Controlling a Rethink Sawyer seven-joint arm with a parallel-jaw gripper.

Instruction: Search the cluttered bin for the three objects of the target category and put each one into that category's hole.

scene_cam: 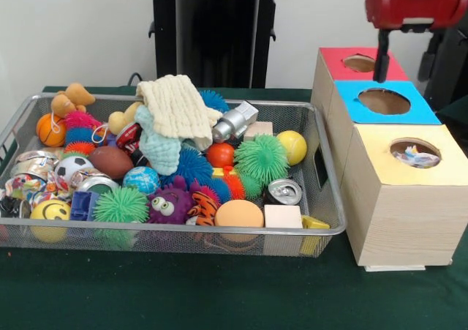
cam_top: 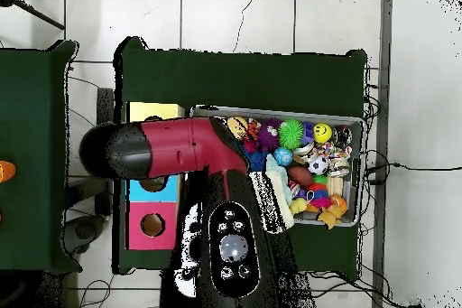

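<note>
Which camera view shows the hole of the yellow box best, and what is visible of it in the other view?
The front view: the yellow box faces the camera and its round hole is open to sight, with something inside. In the overhead view only a yellow corner shows; the arm covers the hole.

No legible text or labels, as far as visible.

Plain pale wall point(scene_cam: 73, 30), dark green table cloth point(scene_cam: 219, 293), white tiled floor point(cam_top: 271, 15)

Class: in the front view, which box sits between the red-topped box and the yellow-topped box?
The blue-topped box sits between the red-topped box and yellow-topped box, shown in the front view.
</note>
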